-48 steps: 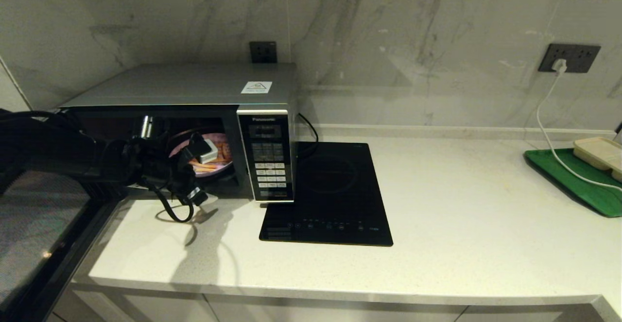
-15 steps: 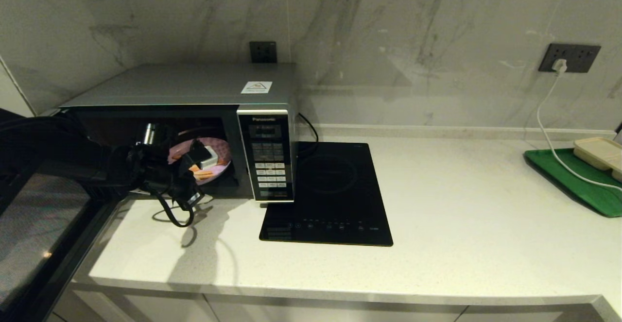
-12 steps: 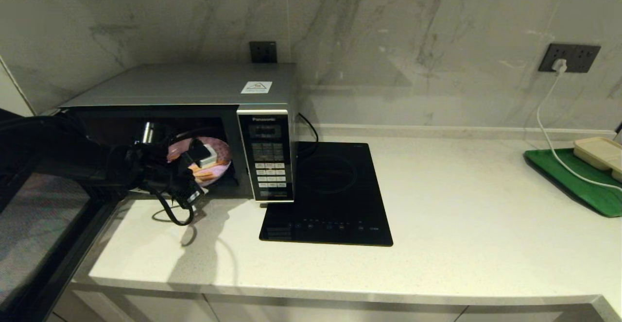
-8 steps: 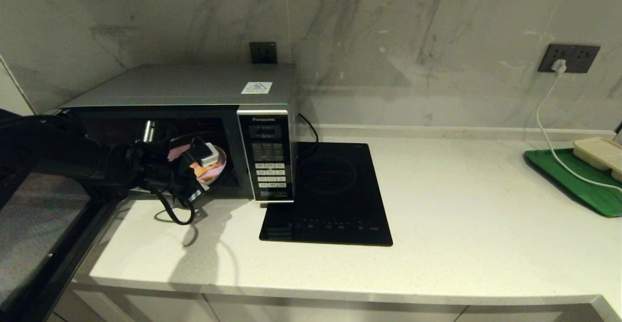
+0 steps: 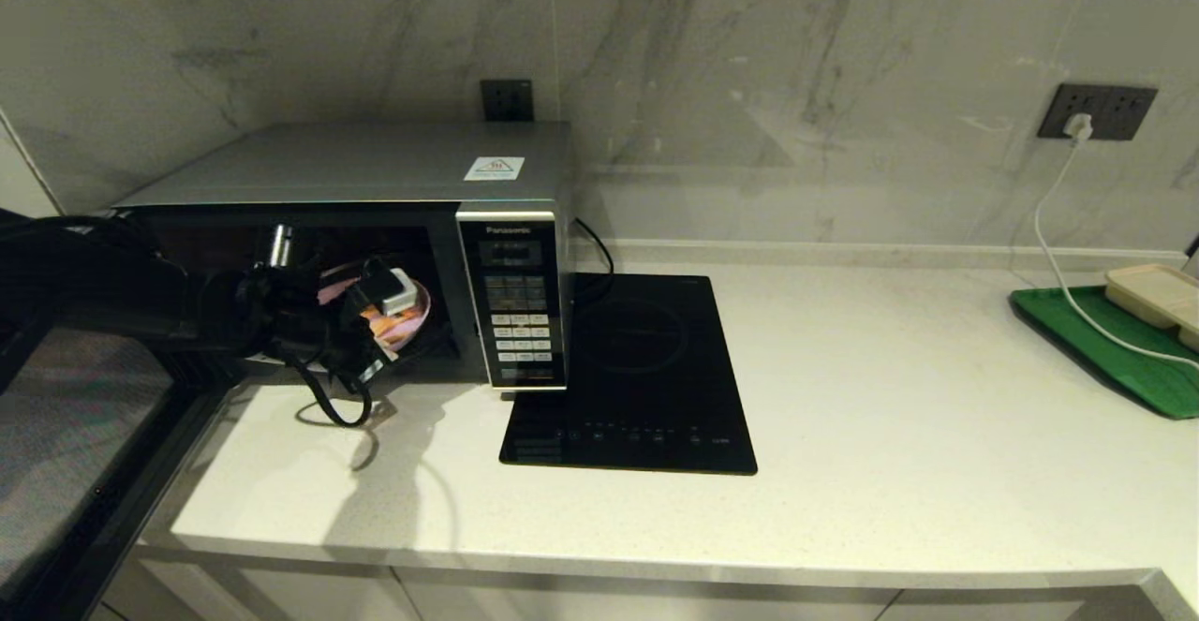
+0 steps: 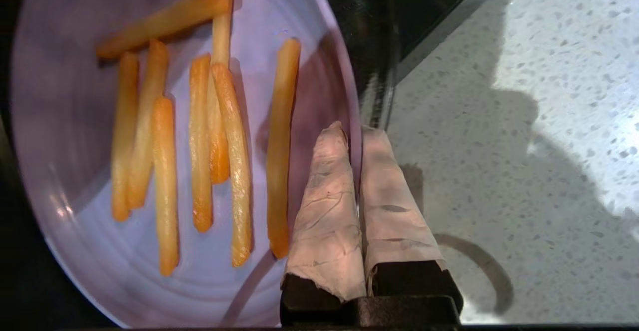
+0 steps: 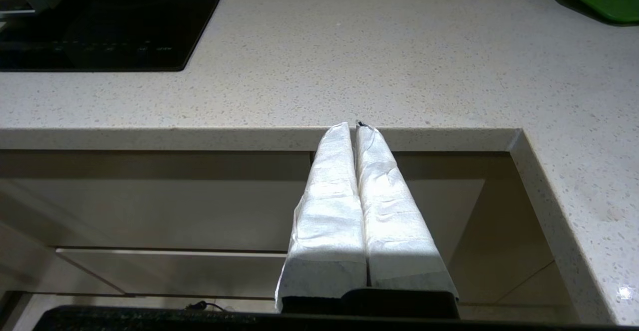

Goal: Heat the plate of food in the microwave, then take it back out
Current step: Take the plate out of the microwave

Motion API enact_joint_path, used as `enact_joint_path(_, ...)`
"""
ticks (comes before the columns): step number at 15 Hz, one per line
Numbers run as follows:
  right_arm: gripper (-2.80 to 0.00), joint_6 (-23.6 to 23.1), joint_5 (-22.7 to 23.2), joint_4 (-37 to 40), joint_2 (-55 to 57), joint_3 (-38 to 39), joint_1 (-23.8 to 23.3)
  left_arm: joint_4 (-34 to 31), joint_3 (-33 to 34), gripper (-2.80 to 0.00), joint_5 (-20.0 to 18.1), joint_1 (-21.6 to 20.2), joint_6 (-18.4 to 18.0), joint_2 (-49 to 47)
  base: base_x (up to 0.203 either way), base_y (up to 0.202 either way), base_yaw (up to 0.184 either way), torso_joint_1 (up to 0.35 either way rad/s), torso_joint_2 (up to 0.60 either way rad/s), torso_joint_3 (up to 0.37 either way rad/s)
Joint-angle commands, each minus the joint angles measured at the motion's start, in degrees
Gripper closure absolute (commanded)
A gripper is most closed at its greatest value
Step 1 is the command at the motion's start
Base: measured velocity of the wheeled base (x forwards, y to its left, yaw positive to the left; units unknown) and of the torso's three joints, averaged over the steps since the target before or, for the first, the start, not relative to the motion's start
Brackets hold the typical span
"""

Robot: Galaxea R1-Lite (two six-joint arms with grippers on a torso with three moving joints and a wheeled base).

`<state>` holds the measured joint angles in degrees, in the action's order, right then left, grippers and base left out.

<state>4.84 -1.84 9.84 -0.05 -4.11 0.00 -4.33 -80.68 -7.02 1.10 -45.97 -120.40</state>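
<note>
Round lilac plate point(image 6: 309, 36), ridged (glossy), pinched by wrapped left fingers point(image 6: 327, 206)

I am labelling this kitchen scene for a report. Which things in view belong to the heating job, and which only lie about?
Belong to the job:
- plate of food, rim pinched by the left gripper
- microwave, door open

Only lying about:
- induction cooktop
- green tray with beige container
- white cable
- right gripper, parked below the counter edge

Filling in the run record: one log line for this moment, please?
left gripper: shut on plate of food rim | microwave: door open | right gripper: parked, shut
</note>
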Motion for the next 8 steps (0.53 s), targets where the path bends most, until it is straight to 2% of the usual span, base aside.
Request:
enact_joint_path(1,0.0,0.0,0.0,0.2,0.0,0.0,0.1,0.1,0.1,0.0,-0.1,-0.1,-0.3,1.4,0.0,0.0,0.0,0.0,0.0,0.0)
enact_joint_path(8,0.0,0.0,0.0,0.0,0.0,0.0,0.0,0.1,4.1,0.0,-0.1,-0.1,-0.3,5.0,0.0,0.0,0.0,0.0,0.0,0.0)
